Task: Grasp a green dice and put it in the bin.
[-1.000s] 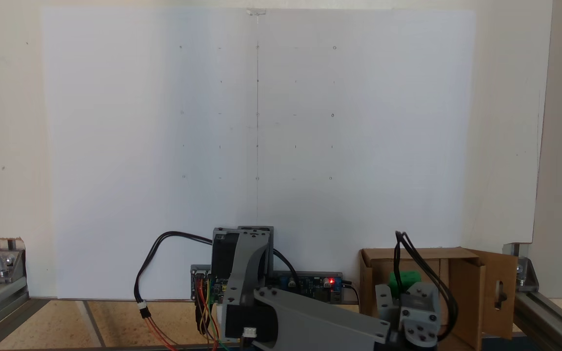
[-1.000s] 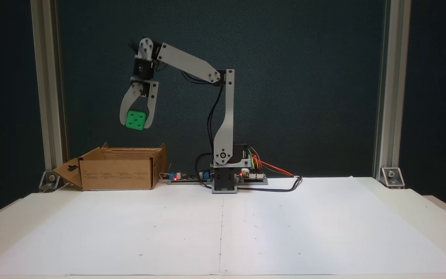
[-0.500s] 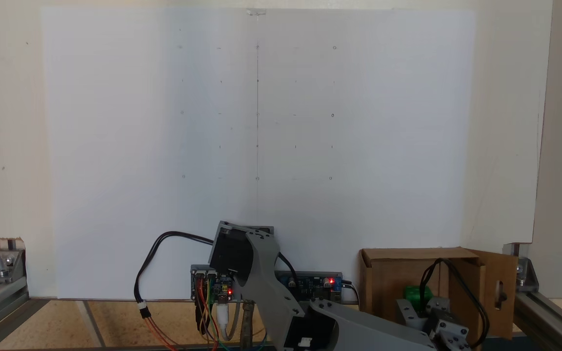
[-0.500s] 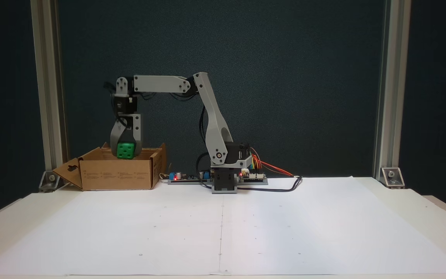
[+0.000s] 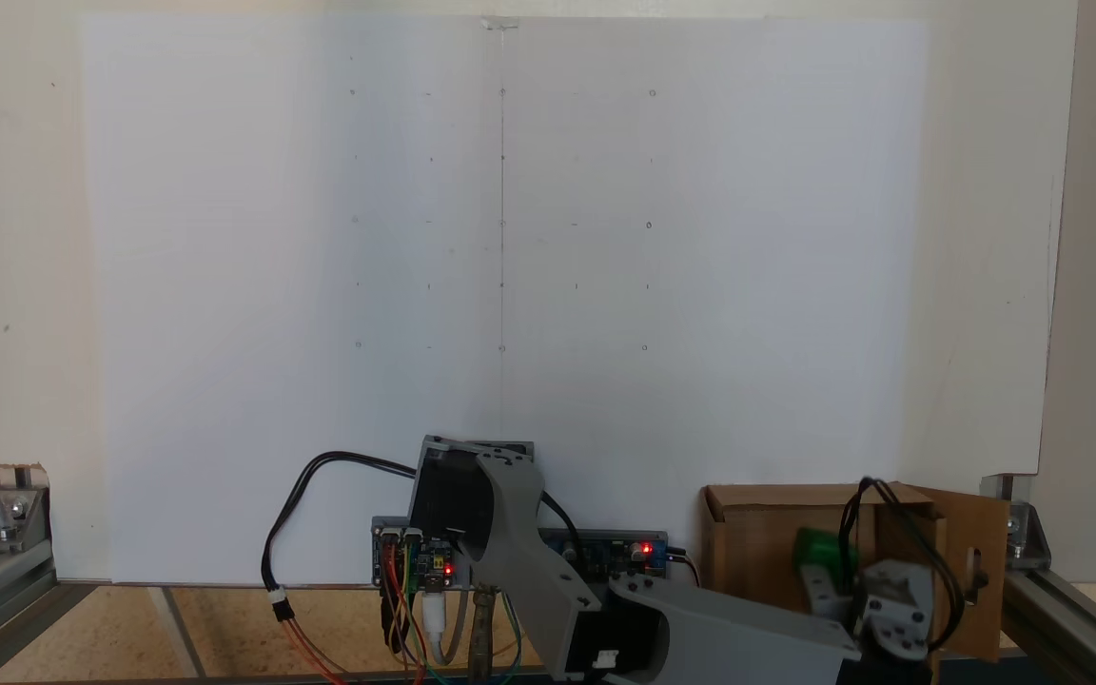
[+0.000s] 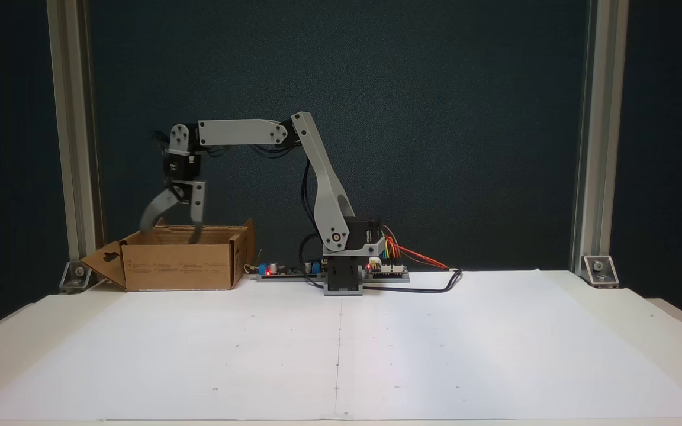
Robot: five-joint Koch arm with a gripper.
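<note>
My gripper (image 6: 169, 232) hangs open just above the bin (image 6: 178, 266), a brown cardboard box at the back left of a fixed view. Its jaws are partly open with nothing between them, and the right tip dips below the box rim. In the other fixed view the green dice (image 5: 824, 550) shows as a blurred green cube inside the bin (image 5: 757, 542), just left of the grey wrist and free of the jaws. The box's front wall hides the dice in the front view. A flap with a keyhole cutout (image 6: 104, 260) sticks out from the box.
The arm's base (image 6: 344, 278) stands mid-back on the white paper sheet (image 6: 341, 355), with circuit boards (image 6: 285, 270) and loose wires (image 6: 418, 254) beside it. Aluminium frame posts (image 6: 74, 136) rise right behind the bin and at the far right (image 6: 589, 136).
The gripper came down over the bin with the green dice in it, then opened. The dice left the jaws and dropped into the box, while the wrist shifted slightly left in the front view.
</note>
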